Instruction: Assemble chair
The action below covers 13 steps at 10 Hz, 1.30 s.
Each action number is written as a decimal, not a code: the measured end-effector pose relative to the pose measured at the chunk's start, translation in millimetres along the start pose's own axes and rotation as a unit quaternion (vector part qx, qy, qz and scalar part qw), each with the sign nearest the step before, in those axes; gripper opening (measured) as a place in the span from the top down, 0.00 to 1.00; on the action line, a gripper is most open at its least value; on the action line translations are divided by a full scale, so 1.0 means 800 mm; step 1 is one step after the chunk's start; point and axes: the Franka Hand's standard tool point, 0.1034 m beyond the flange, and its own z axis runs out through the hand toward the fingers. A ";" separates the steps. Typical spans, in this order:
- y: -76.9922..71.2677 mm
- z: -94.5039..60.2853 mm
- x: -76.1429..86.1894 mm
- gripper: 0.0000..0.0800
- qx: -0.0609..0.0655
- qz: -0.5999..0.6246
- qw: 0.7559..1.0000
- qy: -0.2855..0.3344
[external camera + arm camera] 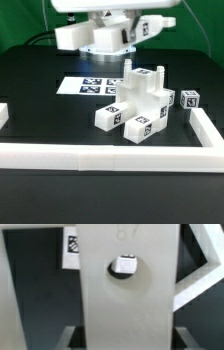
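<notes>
Found the chair (142, 102) partly built at mid-table (40, 110), inside the rail (110, 156) and near the marker board (92, 86). Counted several blocky parts already joined in a stepped cluster; judged it roughly half done. Saw one tagged block (190, 99) loose beside it at the exterior view's right, so more joining left. Saw the gripper (128, 338) clamped on a flat panel (124, 303), dark fingers (74, 338) against both long edges; could not tell whether seated yet. Noted matte white plastic throughout, smooth and hard-edged. Noted a round hole in the panel with the end of a white block below showing through.
</notes>
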 end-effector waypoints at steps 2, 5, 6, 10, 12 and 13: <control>0.002 0.002 0.001 0.64 -0.001 -0.006 1.000 -0.001; -0.001 0.015 -0.012 0.64 -0.009 0.040 0.999 -0.004; -0.008 0.018 -0.020 0.64 -0.017 0.056 0.998 -0.008; -0.011 0.021 -0.021 0.64 -0.019 0.050 0.999 -0.008; -0.020 0.033 -0.035 0.64 -0.020 0.084 0.996 0.001; -0.023 0.040 -0.040 0.64 -0.022 0.086 0.996 0.002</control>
